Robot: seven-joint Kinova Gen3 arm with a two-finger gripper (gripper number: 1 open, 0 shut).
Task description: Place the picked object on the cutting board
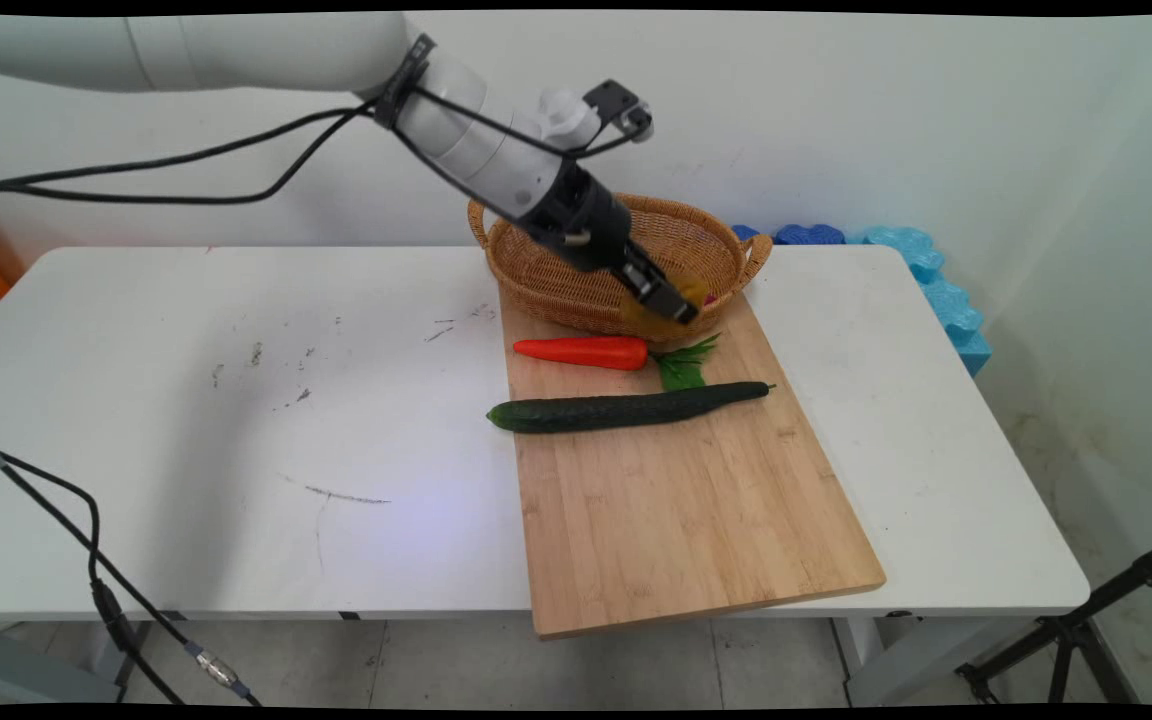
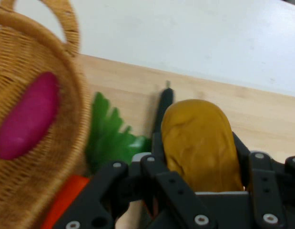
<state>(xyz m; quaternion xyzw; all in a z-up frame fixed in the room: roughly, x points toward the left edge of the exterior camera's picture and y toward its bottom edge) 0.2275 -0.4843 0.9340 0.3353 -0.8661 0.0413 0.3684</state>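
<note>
Above the near rim of the oval woven wicker basket (image 1: pixel 586 290), at about one o'clock from the table's middle, the black two-finger gripper (image 1: pixel 674 300) hangs tilted down toward four o'clock, its fingers closed around a smooth mustard-yellow oblong object (image 2: pixel 199 143). In the hand view this yellow piece sits squarely between the two black fingers (image 2: pixel 242 152), filling the gap between them. In the main view it shows as a yellowish blur at the fingertips, over the basket's front edge.

The basket stands at the far end of a rectangular light bamboo cutting board (image 1: pixel 676 500), its front edge over the board's twelve o'clock end. Inside the basket, in the hand view, lies a magenta oval object (image 2: pixel 28 117) against the weave; in the main view only a hint of pink shows behind the gripper.

Just at six o'clock from the gripper, on the board, lies an orange-red carrot (image 1: pixel 581 351) with green leafy top (image 1: pixel 684 365), its tip pointing to nine o'clock and leaves to three o'clock. Nearer still lies a long dark green cucumber (image 1: pixel 626 408), roughly parallel to the carrot, its nine o'clock end jutting just past the board's left edge onto the white table (image 1: pixel 216 400).

Blue foam pieces (image 1: pixel 926 280) sit beyond the table's far right corner, against the wall.
</note>
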